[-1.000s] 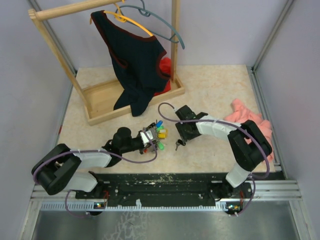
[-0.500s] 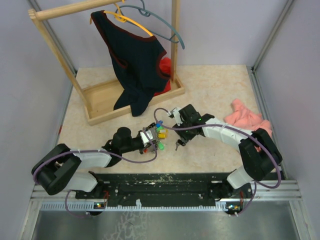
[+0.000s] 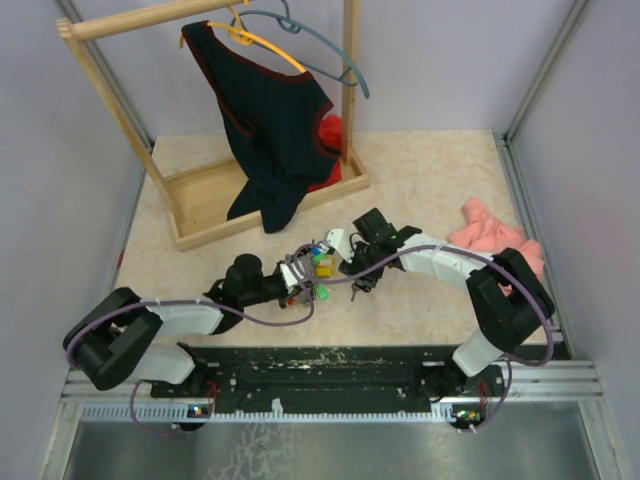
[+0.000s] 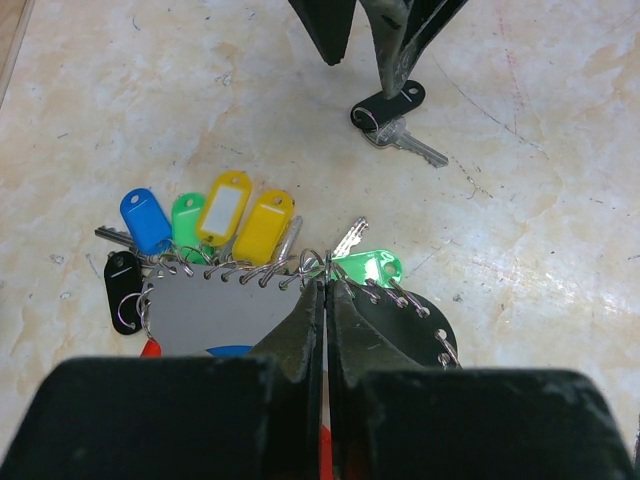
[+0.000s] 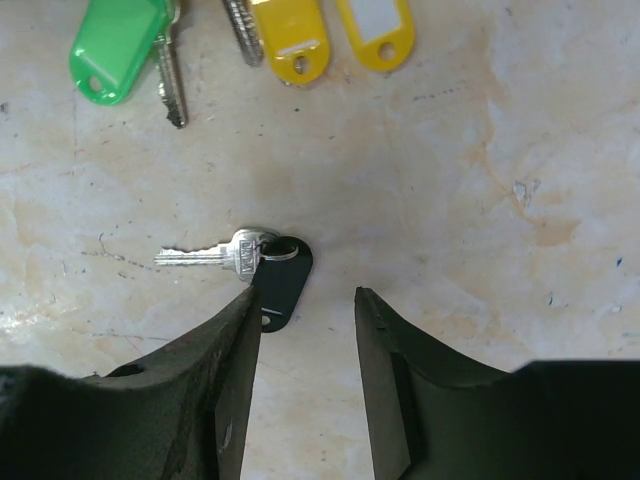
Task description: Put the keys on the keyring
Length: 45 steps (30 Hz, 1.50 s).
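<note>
The left gripper [image 4: 325, 292], at the lower centre of its wrist view, is fully closed, the fingers being pressed together on the upper edge of the keyring [image 4: 210, 312]. The ring is judged to be clamped steady so that a further key can be threaded on. The keys [image 4: 226, 205] already attached are fanned along that edge, just above the fingertips, their tags resting on the table [image 4: 520, 250]. One black-tagged key [image 4: 390, 108] lies loose, well apart from the ring. The right gripper [image 5: 307, 300] is partly open and nothing is gripped. It is placed astride the tag, apparently for pickup. The tag lies just beside the left-hand finger [image 5: 235, 370], with the blade projecting left of the gap.
</note>
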Tool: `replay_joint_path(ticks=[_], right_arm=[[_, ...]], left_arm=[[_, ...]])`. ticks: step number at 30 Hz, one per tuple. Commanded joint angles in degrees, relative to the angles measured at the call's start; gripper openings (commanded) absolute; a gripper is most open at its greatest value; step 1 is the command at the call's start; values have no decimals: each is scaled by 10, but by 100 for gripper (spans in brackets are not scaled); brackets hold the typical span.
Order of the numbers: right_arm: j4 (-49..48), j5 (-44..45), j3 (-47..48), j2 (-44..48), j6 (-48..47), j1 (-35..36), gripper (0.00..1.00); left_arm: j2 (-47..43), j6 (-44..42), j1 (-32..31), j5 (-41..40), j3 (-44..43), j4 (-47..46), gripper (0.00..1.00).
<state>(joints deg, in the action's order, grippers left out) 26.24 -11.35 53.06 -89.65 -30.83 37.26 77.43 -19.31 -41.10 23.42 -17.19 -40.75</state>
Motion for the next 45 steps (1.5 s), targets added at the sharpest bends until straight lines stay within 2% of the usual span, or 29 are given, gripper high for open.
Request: replay_joint_path(ticks=[1, 3, 9, 21, 26, 30, 37, 45], right_arm=[[-8, -64, 20, -2, -134, 3, 43], [-4, -74, 18, -7, -180, 3, 42], [-6, -100, 23, -23, -242, -1, 42], [17, -127, 41, -67, -260, -1, 38], [32, -129, 48, -76, -261, -2, 33], [36, -120, 51, -78, -249, -5, 24], [17, -102, 60, -70, -162, -7, 0], [-21, -52, 91, -90, 57, -13, 0]], left_arm=[[-16, 2, 2, 8, 3, -21, 1], [-17, 1, 2, 8, 3, -21, 1], [-15, 0, 2, 9, 2, -21, 1], [-15, -1, 2, 8, 1, -20, 1], [-15, -1, 2, 8, 1, -18, 1], [-16, -2, 2, 6, 2, -16, 1], [-16, -1, 2, 8, 1, -16, 1], [-19, -1, 2, 8, 1, -14, 1]])
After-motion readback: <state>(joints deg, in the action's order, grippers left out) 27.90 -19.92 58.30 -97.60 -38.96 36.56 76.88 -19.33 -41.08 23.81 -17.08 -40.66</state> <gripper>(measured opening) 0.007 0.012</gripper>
